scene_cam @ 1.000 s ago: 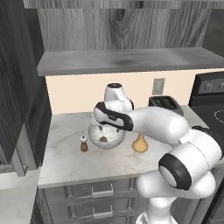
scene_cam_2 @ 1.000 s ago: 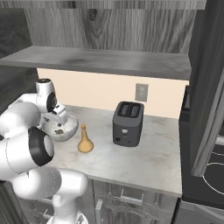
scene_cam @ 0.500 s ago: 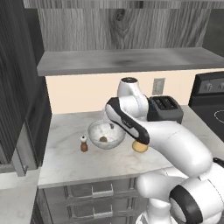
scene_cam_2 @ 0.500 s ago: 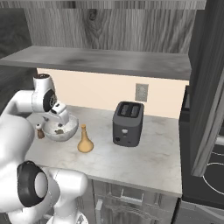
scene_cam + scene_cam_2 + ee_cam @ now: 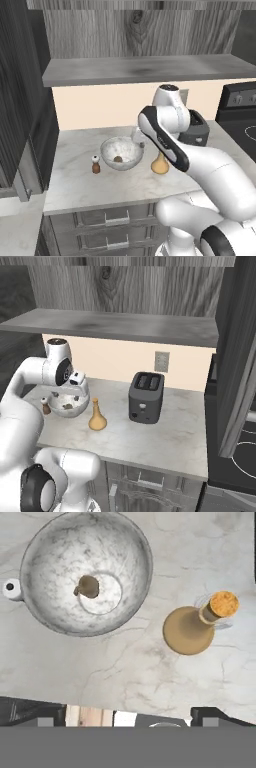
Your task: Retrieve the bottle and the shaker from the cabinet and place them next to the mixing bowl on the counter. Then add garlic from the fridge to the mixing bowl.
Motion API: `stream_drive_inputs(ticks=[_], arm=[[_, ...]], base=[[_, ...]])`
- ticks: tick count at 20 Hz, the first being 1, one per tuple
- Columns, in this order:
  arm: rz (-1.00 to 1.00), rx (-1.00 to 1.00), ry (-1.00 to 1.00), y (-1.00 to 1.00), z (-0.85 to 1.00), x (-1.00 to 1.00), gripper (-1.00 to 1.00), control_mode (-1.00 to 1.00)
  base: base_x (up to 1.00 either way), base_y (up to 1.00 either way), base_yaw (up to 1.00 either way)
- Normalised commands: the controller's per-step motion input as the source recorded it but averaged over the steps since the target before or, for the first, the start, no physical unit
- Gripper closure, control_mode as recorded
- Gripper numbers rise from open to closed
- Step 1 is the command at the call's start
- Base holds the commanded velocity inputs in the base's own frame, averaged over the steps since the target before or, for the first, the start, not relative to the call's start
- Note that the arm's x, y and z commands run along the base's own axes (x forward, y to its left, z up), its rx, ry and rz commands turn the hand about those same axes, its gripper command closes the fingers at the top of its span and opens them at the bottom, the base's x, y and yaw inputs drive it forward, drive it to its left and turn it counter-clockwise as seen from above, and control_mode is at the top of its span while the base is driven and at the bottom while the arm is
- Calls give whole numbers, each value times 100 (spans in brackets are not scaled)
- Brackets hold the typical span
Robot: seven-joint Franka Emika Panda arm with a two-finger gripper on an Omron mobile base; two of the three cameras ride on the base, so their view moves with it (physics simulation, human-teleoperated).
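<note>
Hand view looks straight down on the marbled stone table (image 5: 125, 662): the garlic (image 5: 88, 586), a brownish lump, lies at the centre of the translucent mixing bowl (image 5: 55, 612). Its jaws are spread apart, holding nothing. Beside the bowl, the gourd-shaped tan bottle (image 5: 192, 628) stands upright at 3 o'clock and the white-topped shaker (image 5: 11, 588) stands close to the rim at 9 o'clock, so the set looks complete.
</note>
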Motion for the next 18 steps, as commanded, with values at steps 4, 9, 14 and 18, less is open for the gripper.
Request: stream_drive_inputs(ticks=[4,9,14,18], arm=[[19,0,-11,-1,48,-89,-100,-100],[12,0,-4,-5,46,-73,-100,-100],[5,0,-5,-17,37,-60,-100,-100],[1,0,-9,-37,15,-58,-100,-100]], base=[[0,0,0],[0,0,0],[0,0,0],[0,0,0]])
